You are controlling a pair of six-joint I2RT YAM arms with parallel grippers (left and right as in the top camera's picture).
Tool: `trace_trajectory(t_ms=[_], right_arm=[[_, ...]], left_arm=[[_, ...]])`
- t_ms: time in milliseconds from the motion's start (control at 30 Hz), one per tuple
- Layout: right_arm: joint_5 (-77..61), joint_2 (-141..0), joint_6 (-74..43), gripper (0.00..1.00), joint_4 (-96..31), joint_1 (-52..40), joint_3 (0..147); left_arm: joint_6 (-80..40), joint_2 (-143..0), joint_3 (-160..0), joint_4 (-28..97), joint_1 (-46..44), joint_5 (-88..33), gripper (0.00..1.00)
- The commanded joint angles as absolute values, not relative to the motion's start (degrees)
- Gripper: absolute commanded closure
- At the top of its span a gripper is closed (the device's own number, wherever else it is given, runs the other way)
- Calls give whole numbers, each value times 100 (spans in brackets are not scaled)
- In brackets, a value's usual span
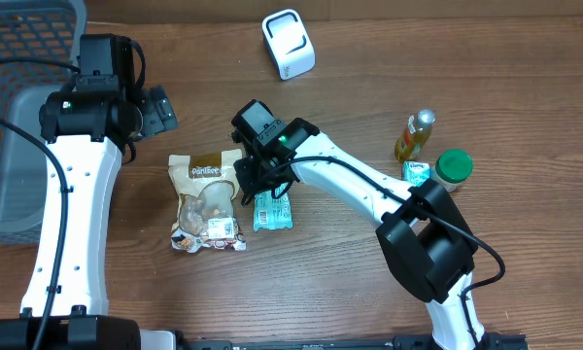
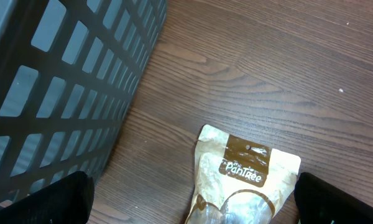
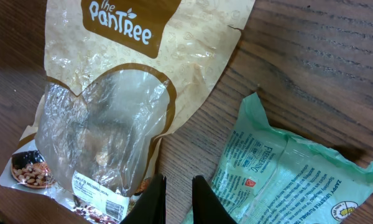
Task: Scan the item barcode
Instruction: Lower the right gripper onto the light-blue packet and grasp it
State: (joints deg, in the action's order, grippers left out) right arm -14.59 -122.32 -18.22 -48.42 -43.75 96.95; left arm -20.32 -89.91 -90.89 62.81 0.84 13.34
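A tan "the PanTree" pouch (image 1: 206, 201) with a clear window lies flat on the table, and it also fills the upper left of the right wrist view (image 3: 124, 81). A white label with a barcode (image 3: 102, 202) sits at its lower end. Beside it on the right lies a mint-green packet (image 1: 272, 209) (image 3: 286, 174). My right gripper (image 1: 251, 190) (image 3: 179, 180) hangs over the strip of bare wood between the two, its fingers almost together and holding nothing. My left gripper (image 1: 160, 109) (image 2: 189, 205) stands wide open above the pouch's top end (image 2: 245, 174). A white scanner (image 1: 288, 44) stands at the back.
A dark grey slatted basket (image 1: 19, 97) (image 2: 56, 81) takes up the far left. At the right stand a yellow bottle (image 1: 415, 136), a green-lidded jar (image 1: 454, 167) and a small green carton (image 1: 417, 173).
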Motion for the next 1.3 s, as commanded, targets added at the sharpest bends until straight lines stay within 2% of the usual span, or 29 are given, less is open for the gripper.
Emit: trace_trajectory(t_ms=[0,933,967,1000,1033,1200,1267], right_arm=[[-1400,-12293,-1826,88,-4805,-4377,9675],[-1400,-12293,-1826,87,-4827,-4377,9675],[-1400,-12293,-1826,86,-4829,-4377,9675],[-1402,-12293,-1826,76,-4836,-4377,9675],[-1402,-12291,-1826,72,-4831,-4377,9675],[-1402,-12291,-1824,69,-4814,-4377,9675],[-1402,-12293,-1826,74,-4742,-4377,9675]], left_arm=[[-1883,-8971,-9113,6278,73,1389,1],[-1883,-8971,-9113,6278,73,1389,0],[-1881,-8971,-9113,6278,73,1389,0],[-1883,-8971,-9113,6278,73,1389,1],[-1881,-8971,-9113,6278,73,1389,1],[-1883,-8971,-9113,6278,73,1389,1],[-1881,-8971,-9113,6278,73,1389,1]])
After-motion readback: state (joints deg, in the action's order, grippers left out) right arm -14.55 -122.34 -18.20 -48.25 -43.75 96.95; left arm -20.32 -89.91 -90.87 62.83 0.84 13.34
